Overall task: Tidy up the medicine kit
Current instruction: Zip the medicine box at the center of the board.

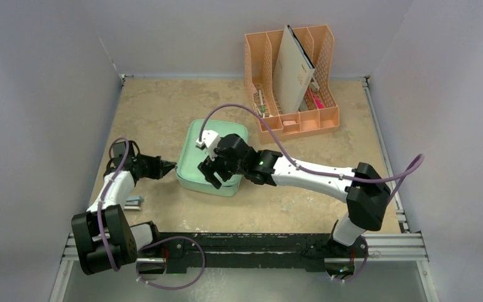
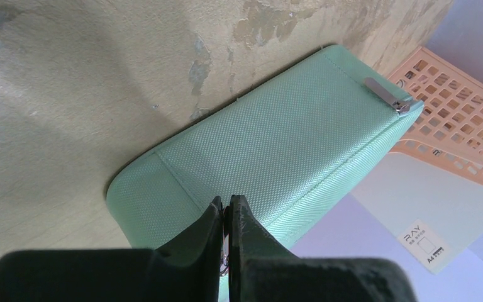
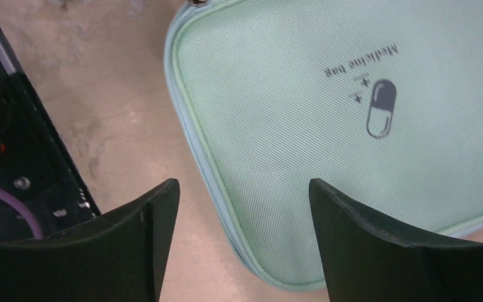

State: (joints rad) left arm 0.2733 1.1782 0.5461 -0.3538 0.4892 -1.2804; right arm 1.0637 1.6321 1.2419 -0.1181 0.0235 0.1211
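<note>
1. Medicine kit (image 1: pixel 193 165) lies flat on the counter (image 1: pixel 157 107), looks zipped; you haven't opened it, so the organizing is still ahead.
2. Left pincer (image 2: pixel 226 204) is fully closed at the kit's left edge; can't tell if it's pinching anything.
3. Right pincer (image 3: pixel 242 189) is spread wide and empty above the kit's lid.

The right pincer (image 1: pixel 209 171) hides much of the mint-green woven-fabric medicine kit (image 1: pixel 192 167) from above — close up, it runs off-frame. Whether the left pincer (image 2: pixel 226 211) nips anything is unclear.
</note>
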